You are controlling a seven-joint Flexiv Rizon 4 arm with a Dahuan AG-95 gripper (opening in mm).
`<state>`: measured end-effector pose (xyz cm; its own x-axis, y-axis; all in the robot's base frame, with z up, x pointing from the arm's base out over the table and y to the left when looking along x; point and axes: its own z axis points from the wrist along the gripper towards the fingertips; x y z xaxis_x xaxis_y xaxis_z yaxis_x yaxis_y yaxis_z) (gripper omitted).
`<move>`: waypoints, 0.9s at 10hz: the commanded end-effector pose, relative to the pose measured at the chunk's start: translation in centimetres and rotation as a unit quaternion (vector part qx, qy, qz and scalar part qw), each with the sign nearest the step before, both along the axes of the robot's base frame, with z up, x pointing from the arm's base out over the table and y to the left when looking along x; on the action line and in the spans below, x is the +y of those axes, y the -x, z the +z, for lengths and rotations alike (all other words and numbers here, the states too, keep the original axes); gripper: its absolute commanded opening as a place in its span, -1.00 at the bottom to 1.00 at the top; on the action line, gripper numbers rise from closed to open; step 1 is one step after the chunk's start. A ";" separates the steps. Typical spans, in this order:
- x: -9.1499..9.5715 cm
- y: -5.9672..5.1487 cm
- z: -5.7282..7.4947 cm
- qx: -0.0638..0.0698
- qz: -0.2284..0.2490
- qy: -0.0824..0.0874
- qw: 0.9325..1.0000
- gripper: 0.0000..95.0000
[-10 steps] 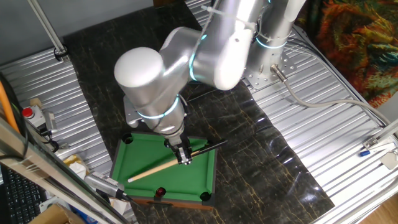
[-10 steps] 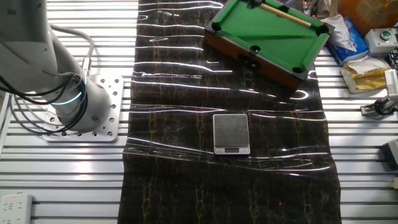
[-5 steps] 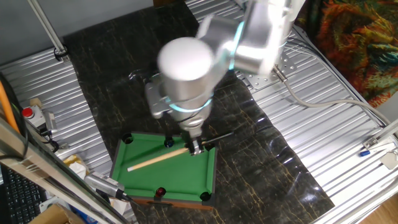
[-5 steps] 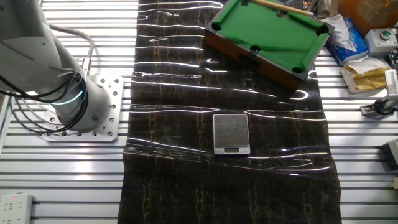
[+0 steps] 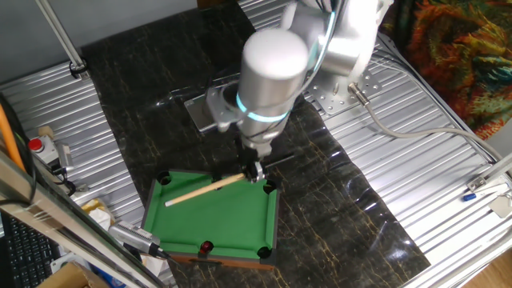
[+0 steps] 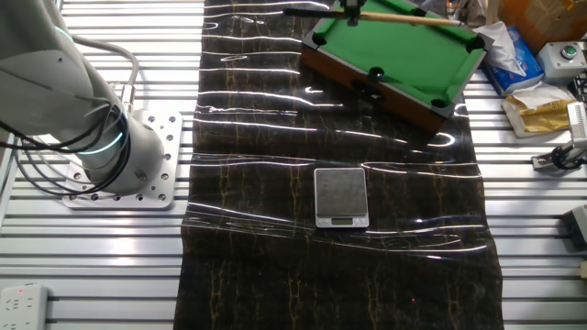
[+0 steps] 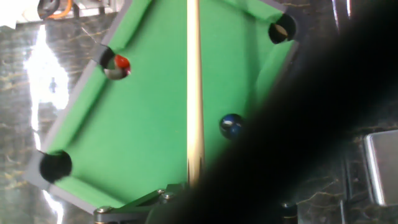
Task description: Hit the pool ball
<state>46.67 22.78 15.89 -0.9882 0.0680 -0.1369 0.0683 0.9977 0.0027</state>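
Pool ball (image 7: 121, 63), red with a white patch, sits in a side pocket of the green toy pool table (image 5: 232, 224), in the hand view to the left of the wooden cue (image 7: 194, 93), while a blue ball (image 7: 231, 125) lies in the opposite side pocket just right of the cue. The hand (image 5: 254, 170) is closed on the cue's dark butt end above the table's far rim, and the pale shaft slants across the felt. Farther along the dark desk (image 6: 275, 165) a small scale (image 6: 341, 196) sits well apart from the toy table.
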 end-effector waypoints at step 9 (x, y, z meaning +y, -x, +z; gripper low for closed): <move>-1.4 0.5 -5.2 0.005 0.020 -0.012 1.000 -1.00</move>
<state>46.22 21.36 10.35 -0.9913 0.0314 -0.1275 0.0276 0.9991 0.0316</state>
